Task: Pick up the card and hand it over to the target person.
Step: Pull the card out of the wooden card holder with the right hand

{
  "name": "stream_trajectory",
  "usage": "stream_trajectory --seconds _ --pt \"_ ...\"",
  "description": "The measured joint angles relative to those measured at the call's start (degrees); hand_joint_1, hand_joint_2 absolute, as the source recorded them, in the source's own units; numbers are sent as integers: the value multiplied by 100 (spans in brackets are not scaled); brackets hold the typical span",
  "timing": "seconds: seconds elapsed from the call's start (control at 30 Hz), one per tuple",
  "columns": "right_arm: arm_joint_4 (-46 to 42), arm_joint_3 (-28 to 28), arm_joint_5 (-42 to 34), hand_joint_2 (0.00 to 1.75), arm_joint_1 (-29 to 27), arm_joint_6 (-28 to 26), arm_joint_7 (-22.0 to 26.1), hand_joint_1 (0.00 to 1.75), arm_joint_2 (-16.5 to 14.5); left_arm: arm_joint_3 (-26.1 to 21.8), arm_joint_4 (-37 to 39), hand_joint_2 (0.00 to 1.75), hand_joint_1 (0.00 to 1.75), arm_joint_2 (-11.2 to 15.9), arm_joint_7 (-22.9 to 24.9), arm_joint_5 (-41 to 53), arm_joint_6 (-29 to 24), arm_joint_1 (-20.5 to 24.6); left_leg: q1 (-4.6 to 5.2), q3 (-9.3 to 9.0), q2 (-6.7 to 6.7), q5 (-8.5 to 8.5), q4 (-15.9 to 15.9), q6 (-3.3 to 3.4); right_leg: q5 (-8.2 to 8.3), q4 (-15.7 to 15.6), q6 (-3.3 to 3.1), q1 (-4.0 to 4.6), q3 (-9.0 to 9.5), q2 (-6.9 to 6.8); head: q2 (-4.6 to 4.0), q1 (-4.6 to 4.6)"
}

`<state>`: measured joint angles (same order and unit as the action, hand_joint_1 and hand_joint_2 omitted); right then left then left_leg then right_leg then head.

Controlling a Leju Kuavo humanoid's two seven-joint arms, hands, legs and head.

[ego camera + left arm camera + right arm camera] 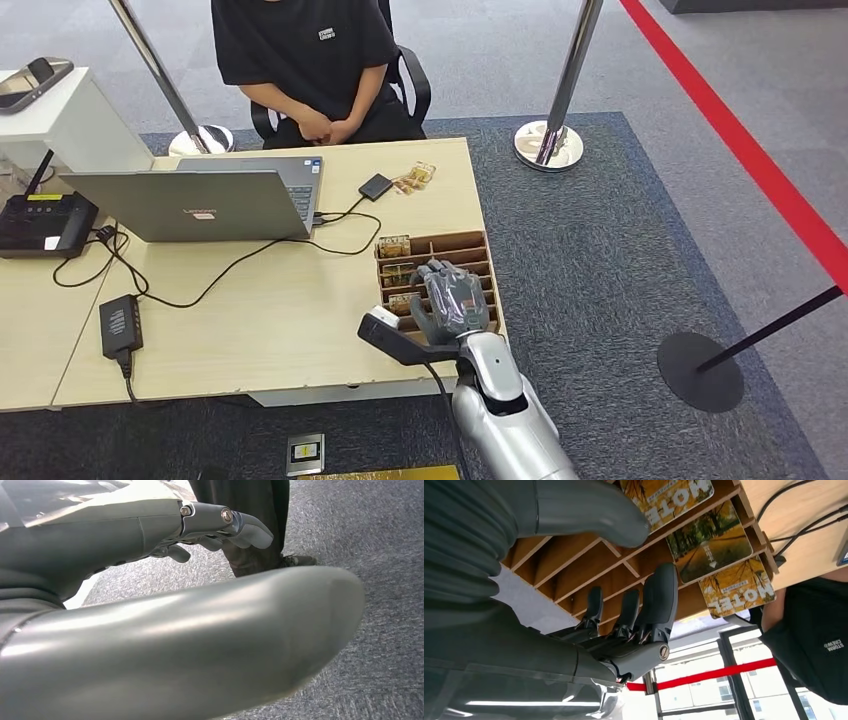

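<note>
Your right hand (450, 300) hovers fingers spread, holding nothing, over the slotted wooden card rack (470, 243) at the light wooden desk's (280, 310) right edge. Its wrist view shows three yellow autumn-print MOTEL cards (710, 542) in slots. Left hand (220, 527) hangs open above the carpet.

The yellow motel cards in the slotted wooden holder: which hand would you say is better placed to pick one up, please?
The right hand. It hovers over the slotted wooden holder, fingers spread beside the yellow motel cards. The left hand hangs over grey carpet.
</note>
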<state>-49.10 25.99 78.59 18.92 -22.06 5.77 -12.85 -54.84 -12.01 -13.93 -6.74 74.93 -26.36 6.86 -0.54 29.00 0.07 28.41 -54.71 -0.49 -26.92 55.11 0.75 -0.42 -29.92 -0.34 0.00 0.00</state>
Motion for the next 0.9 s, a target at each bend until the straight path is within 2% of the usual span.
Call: stream_trajectory --seconds 0.23,0.9 --pt "86 35 2 175 -8 -11 17 87 -15 10 1 0 0 -11 -16 8 -2 9 0 0 0 0 1 1 0 -1 0 0 0 1 0 0" --pt "454 12 22 175 213 -160 -138 93 -44 76 28 0 0 -30 54 75 3 22 0 0 -2 1 -1 1 -1 0 0 0 1 -2 0 0"
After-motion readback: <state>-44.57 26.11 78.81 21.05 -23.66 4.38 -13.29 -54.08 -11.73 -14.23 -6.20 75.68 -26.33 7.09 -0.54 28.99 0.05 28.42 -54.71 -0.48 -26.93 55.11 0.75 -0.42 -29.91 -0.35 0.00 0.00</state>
